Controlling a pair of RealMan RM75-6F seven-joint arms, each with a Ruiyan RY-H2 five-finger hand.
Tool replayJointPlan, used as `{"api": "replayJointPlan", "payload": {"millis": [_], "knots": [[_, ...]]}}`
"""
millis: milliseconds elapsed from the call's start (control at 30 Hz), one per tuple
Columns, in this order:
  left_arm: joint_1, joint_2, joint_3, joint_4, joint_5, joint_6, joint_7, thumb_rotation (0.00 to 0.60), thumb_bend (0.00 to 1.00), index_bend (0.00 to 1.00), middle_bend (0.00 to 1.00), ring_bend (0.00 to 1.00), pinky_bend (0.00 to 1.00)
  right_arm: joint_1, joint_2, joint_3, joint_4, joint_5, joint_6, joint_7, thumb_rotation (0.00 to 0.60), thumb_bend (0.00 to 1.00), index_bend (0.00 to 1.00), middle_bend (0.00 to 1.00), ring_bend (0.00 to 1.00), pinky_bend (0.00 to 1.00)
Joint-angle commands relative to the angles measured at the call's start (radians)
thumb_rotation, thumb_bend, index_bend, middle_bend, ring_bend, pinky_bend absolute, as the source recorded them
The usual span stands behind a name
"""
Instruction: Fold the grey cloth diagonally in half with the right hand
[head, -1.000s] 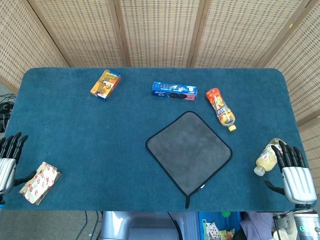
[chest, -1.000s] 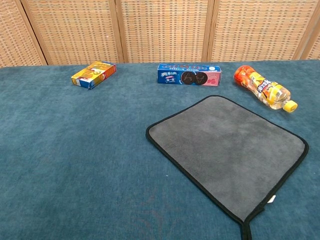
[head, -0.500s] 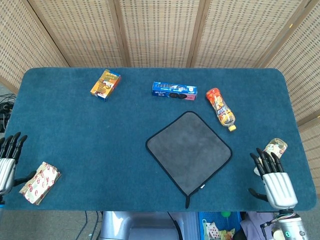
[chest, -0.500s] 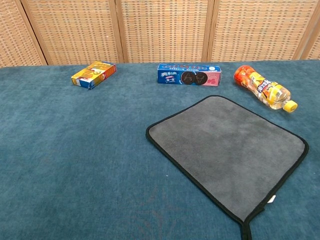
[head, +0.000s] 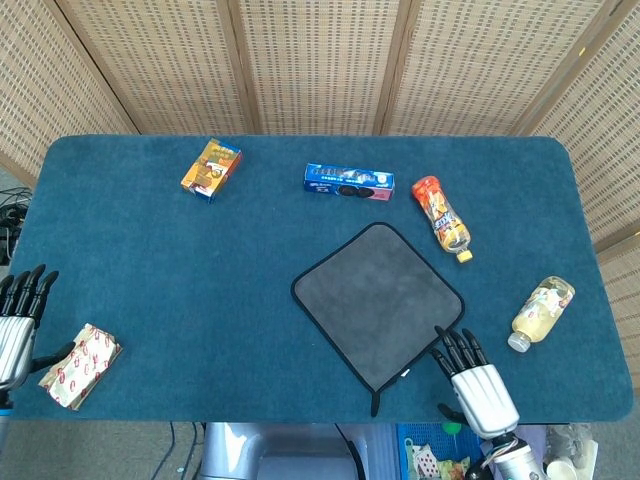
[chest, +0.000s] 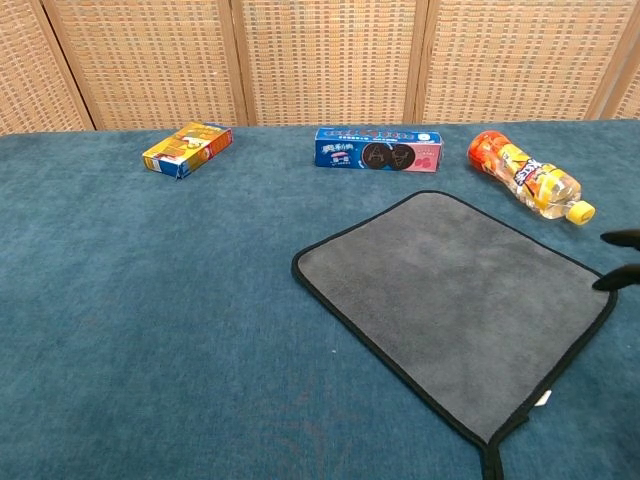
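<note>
The grey cloth (head: 378, 303) with a black hem lies flat and unfolded as a diamond on the blue table; the chest view shows the cloth (chest: 455, 302) at the right. My right hand (head: 474, 382) hovers open, fingers spread, at the table's near edge just right of the cloth's near-right side, touching nothing. Only its dark fingertips (chest: 622, 258) show at the right edge of the chest view. At the near left corner my left hand (head: 16, 322) is open and holds nothing.
A yellow-orange box (head: 211, 168), a blue cookie pack (head: 348, 181) and an orange bottle (head: 441, 217) lie behind the cloth. A pale bottle (head: 541, 313) lies at the right, and a red-patterned packet (head: 80, 365) beside my left hand.
My right hand has moved left along the near edge, from beside the pale bottle to next to the cloth's near-right side. The cloth and left hand have not moved.
</note>
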Motion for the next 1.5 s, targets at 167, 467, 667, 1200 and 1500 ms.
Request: {"api": "replayJointPlan", "payload": {"millis": [167,467,667,1200,1500], "knots": [[-0.002,-0.003,0.001,0.001,0.001,-0.004,0.007,0.600,0.17,0.00,0.00,0.00,0.00,0.009,-0.065,0.002,0.016,-0.021,-0.006,0.003,0.600,0.07,0.27,0.00,0.00,0.00],[-0.002,-0.005,-0.001,0.004,0.001,0.000,0.002,0.600,0.17,0.00,0.00,0.00,0.00,0.024,-0.153,0.010,0.067,-0.021,-0.024,0.011,0.600,0.07,0.36,0.00,0.00,0.00],[-0.004,-0.008,-0.003,0.008,-0.004,-0.005,0.001,0.600,0.17,0.00,0.00,0.00,0.00,0.028,-0.194,0.017,0.092,-0.003,-0.032,0.020,0.600,0.07,0.37,0.00,0.00,0.00],[-0.007,-0.010,-0.006,0.010,-0.017,-0.013,0.003,0.600,0.17,0.00,0.00,0.00,0.00,0.050,-0.279,0.022,0.165,0.036,-0.073,0.028,0.600,0.07,0.37,0.00,0.00,0.00],[-0.006,-0.010,-0.008,0.010,-0.020,-0.010,0.004,0.600,0.17,0.00,0.00,0.00,0.00,0.068,-0.313,0.029,0.189,0.053,-0.094,0.032,0.600,0.07,0.37,0.00,0.00,0.00]]}}
